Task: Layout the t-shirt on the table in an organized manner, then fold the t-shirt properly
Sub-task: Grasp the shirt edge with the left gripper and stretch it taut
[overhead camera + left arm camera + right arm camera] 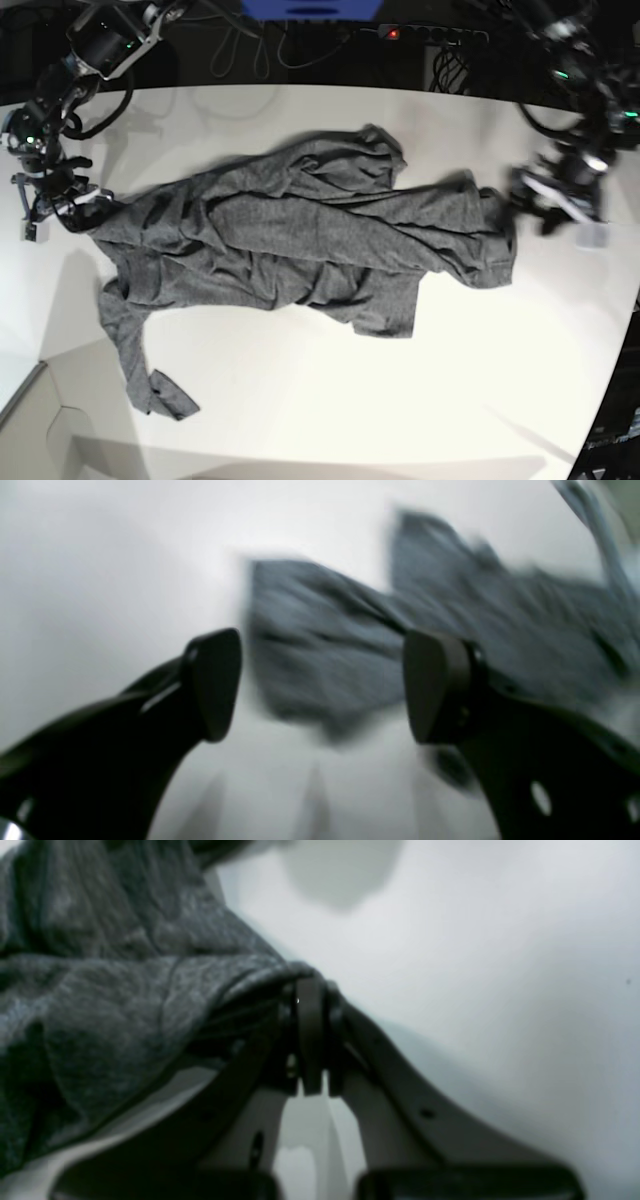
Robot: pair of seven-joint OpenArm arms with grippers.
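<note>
Left claw [322, 685]: fingers spread wide, nothing between them; the view is blurred, the grey cloth lying beyond the fingertips, apart from them.
Right claw [310, 1035]: pressed closed on a bunched edge of the t-shirt [100, 990], the cloth draping off to one side of the fingers.
T-shirt position: stretched lengthwise across the table [320, 400], wrinkled and bunched, one end pinched at the right claw [75, 205], the other end just beside the left claw [535, 205].
Loose cloth: one narrow strip trails toward the table's near edge.
Table: white, matte, curved at its edge.
</note>
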